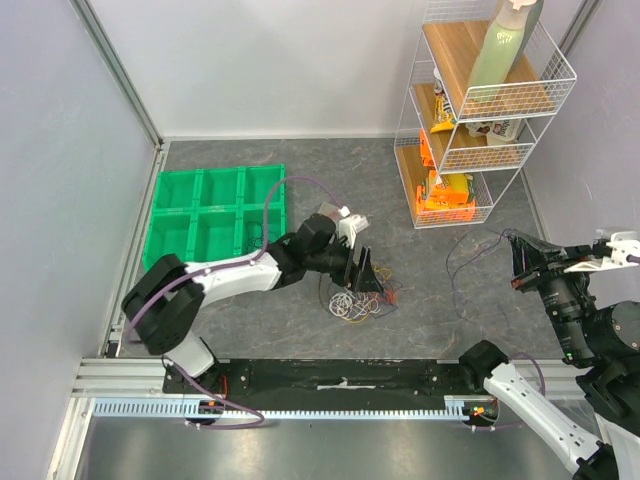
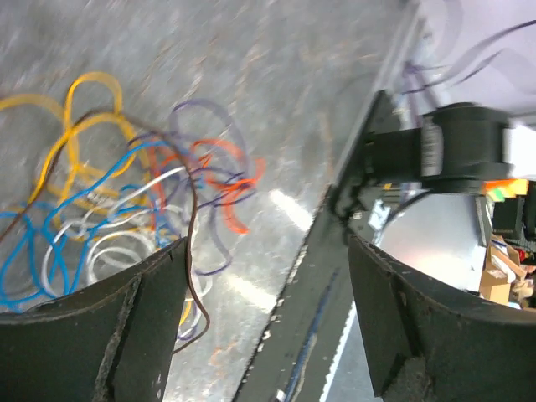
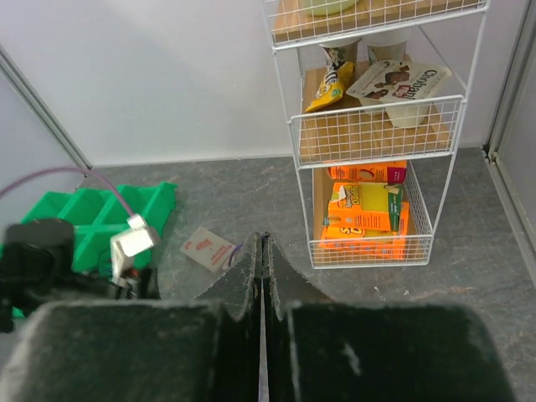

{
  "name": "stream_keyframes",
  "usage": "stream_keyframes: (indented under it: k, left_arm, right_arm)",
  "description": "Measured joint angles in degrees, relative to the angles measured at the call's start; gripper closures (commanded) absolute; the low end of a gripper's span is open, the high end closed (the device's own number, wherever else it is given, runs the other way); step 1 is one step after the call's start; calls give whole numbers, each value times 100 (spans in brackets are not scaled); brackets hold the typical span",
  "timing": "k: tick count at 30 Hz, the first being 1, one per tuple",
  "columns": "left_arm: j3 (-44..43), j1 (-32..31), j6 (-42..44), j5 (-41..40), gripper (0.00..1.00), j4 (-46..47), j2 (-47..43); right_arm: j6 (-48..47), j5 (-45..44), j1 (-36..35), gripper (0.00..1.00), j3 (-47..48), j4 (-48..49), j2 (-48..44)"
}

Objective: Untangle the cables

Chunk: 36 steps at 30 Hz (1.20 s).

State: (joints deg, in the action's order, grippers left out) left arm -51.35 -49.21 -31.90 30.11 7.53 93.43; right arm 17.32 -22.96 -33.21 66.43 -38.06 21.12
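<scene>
Looking down on a grey table (image 1: 430, 300), a tangled bunch of thin cables (image 1: 355, 303) in yellow, white, blue, orange-red and dark purple lies near the middle, to the right of a green compartment tray (image 1: 200, 205). The left gripper (image 1: 362, 272) is at the far edge of the bunch with its fingers spread wide. In its wrist view nothing sits between them, though one dark wire runs across the inner edge of one finger (image 2: 159, 285). The right gripper (image 1: 514, 255) is raised at the right side of the table, well apart from the bunch, with its fingers pressed tightly together. A single thin purple wire (image 1: 455, 270) loops from near its tip down towards the table. Whether that wire is pinched between the fingers cannot be told. A white wire rack (image 1: 515, 98) stands at the far right, holding snack packets (image 1: 447, 190) on its lower shelves and a spray bottle (image 1: 505, 40) on top.
</scene>
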Motion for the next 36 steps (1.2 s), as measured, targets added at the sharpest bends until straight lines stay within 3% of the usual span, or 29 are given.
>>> stream_keyframes:
  k: [4, 9, 16, 19, 25, 29, 36]
  left_arm:
    - [-184, 0, 160, 348, 25, 79, -693]
    - [-396, -13, 481, 793, 19, 256, -1327]
    - [-1259, -192, 901, 608, 21, -39, -1631]
    - [-1360, -201, 933, 413, 16, -197, -1735]
    - [-1401, -345, 1029, 55, 9, -568, -1545]
    - [-1928, -859, 1342, -48, 10, -645, -1189]
    - [-3641, -1360, 1681, -243, 23, -702, -229]
  right_arm:
    - [-72, 114, 0, 100, 0, -245, -122]
    - [-223, 472, 0, 100, 0, -511, -227]
    - [-341, 1095, 0, 100, 0, -715, -238]
    - [-348, 1189, 0, 100, 0, -732, -247]
    - [-343, 1412, 0, 100, 0, -737, -269]
    - [-343, 1589, 0, 100, 0, -752, -269]
    - [-251, 1864, 0, 100, 0, -761, -269]
